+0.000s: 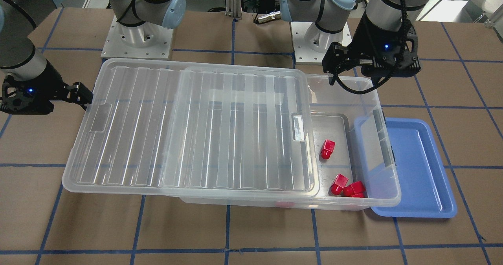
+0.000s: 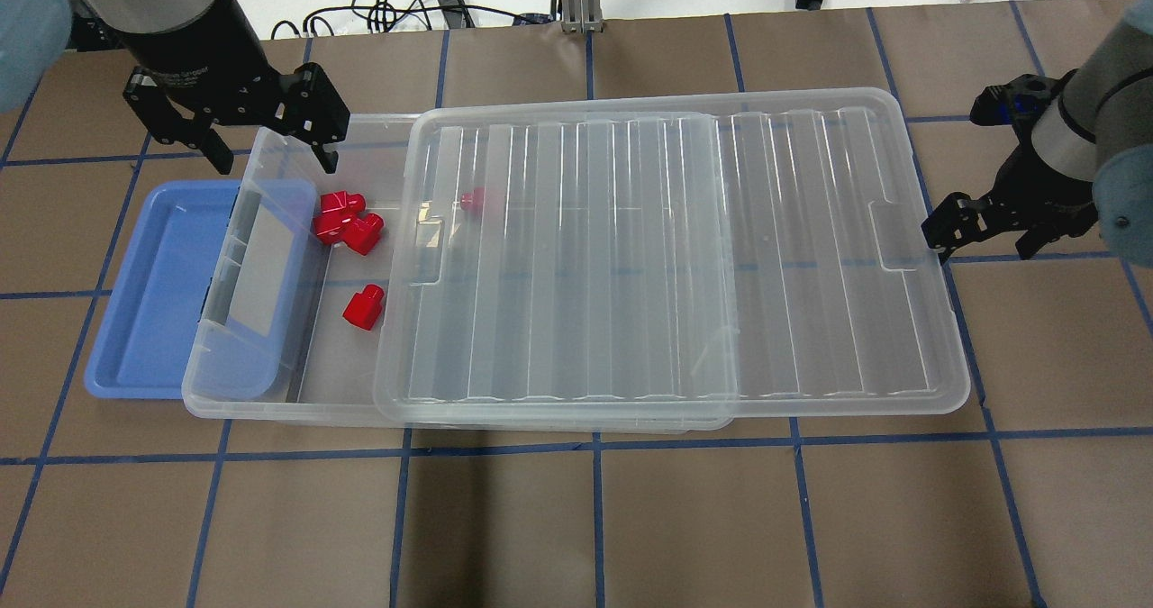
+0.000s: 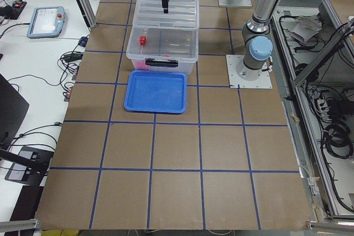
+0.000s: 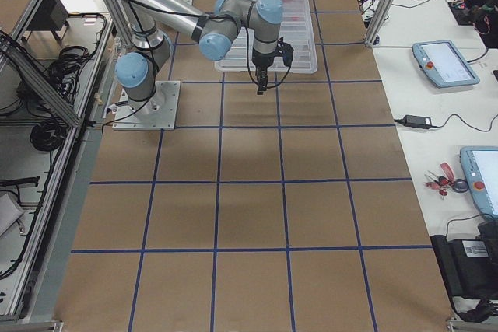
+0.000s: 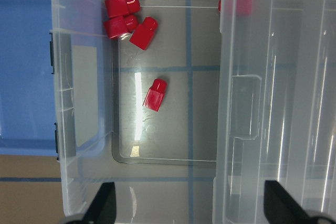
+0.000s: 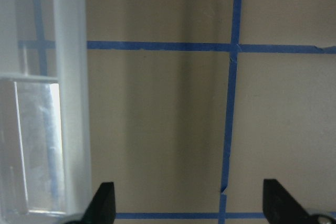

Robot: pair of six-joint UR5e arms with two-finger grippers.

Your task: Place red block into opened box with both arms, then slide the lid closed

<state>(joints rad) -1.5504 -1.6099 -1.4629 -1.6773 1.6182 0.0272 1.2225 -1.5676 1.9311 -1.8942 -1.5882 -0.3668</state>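
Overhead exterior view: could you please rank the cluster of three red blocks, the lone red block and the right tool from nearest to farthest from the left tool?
1. Cluster of three red blocks, right by the left tool, inside the box.
2. Lone red block, lower in that opening.
3. Right tool, past the lid's right edge.

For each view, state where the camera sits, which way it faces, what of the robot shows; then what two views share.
Overhead: behind the robot, looking down on the box; left gripper, right gripper.
Front-facing: across the table, facing the robot; both grippers, mirrored.
Exterior left: table's left end, looking along it; left arm near.
Exterior right: opposite end; right arm near.
Left wrist: down into the box; its fingertips.
Right wrist: down at table beside lid; its fingertips.
Shared: left wrist and overhead show red blocks.
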